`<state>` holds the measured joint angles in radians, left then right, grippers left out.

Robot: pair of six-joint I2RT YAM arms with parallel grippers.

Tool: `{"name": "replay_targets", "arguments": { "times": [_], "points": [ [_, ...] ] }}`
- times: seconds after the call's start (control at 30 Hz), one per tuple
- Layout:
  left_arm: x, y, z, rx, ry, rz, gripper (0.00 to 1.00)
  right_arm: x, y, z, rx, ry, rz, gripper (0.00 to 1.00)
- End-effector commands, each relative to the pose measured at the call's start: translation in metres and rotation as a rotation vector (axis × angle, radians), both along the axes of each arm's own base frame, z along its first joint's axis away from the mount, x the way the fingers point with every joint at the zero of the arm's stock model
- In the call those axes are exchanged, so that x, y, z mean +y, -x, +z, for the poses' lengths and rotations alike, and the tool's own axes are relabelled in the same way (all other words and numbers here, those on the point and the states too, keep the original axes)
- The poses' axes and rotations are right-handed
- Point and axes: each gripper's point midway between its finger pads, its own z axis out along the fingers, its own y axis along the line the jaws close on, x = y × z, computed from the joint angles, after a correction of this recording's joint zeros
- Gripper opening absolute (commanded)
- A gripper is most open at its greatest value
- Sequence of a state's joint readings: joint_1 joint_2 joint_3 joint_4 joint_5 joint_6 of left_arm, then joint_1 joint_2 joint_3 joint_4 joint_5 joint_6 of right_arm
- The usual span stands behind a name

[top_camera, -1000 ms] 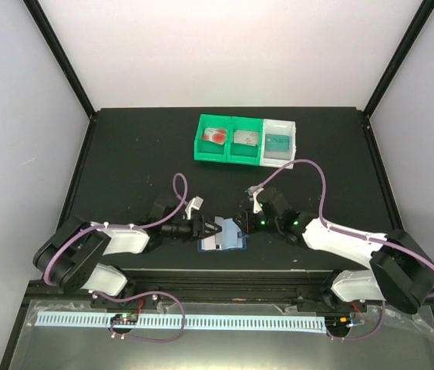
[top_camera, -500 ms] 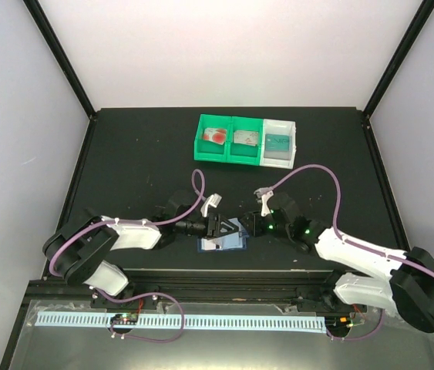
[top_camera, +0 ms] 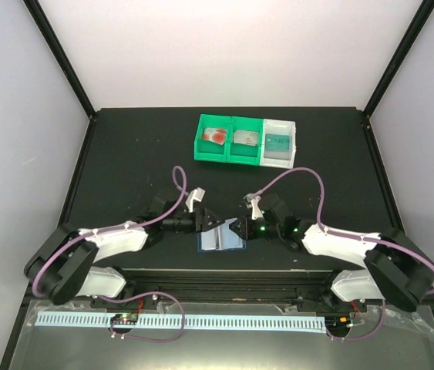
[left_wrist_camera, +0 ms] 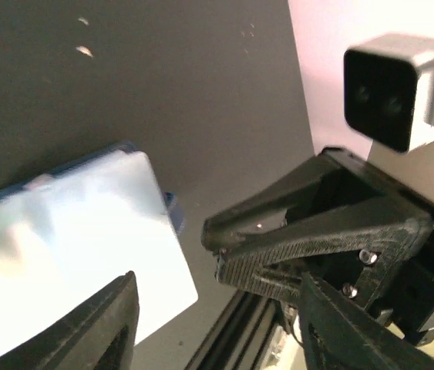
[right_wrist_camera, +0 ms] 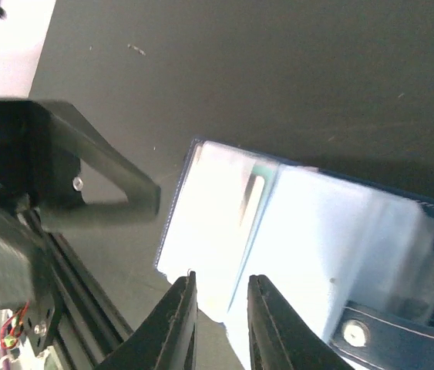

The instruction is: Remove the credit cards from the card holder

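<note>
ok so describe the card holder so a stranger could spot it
On the black table, look near the front edge, well clear of the green and white trays. The card holder lies open there: flat, navy-edged, with pale blue pockets, unlike the boxy trays.

Glossy translucent plastic pockets on card holder [right_wrist_camera: 309, 231], matt black table [top_camera: 124, 162], smooth plastic trays [top_camera: 210, 157]

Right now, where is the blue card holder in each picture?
Top external: the card holder lies low in the middle, near the front edge of the black table.
Left wrist: lower left corner.
Right wrist: lower middle to right.
Shared landmark: the black table under it.
</note>
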<state>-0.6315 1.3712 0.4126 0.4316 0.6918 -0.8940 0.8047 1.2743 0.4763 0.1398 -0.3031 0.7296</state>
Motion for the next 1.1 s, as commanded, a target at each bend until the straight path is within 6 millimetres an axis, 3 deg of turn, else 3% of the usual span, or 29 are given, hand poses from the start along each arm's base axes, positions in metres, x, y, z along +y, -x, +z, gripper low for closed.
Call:
{"name": "replay_targets", "arguments": {
  "times": [0.0,0.13,0.27,0.63,0.8,1.07],
  "points": [
    [0.042,-0.007,-0.022,0.015,-0.141,0.122,0.63,0.026,-0.001,0.01,0.012,-0.057,0.038,0.2],
    [0.06,-0.002,-0.032,0.052,-0.155,0.157,0.68,0.041,0.0,-0.004,0.065,-0.038,0.065,0.22],
    [0.064,0.004,-0.04,0.081,-0.143,0.161,0.71,0.055,0.006,-0.025,0.098,0.047,0.09,0.25],
    [0.056,0.007,-0.035,0.086,-0.037,0.12,0.71,0.025,0.009,-0.094,0.161,0.273,0.012,0.16],
    [0.053,0.006,-0.029,0.062,-0.01,0.112,0.71,0.024,0.01,-0.101,0.173,0.281,0.014,0.09],
    [0.054,0.007,-0.044,0.105,-0.037,0.115,0.65,0.025,0.012,-0.101,0.176,0.262,0.012,0.08]
  ]
}}
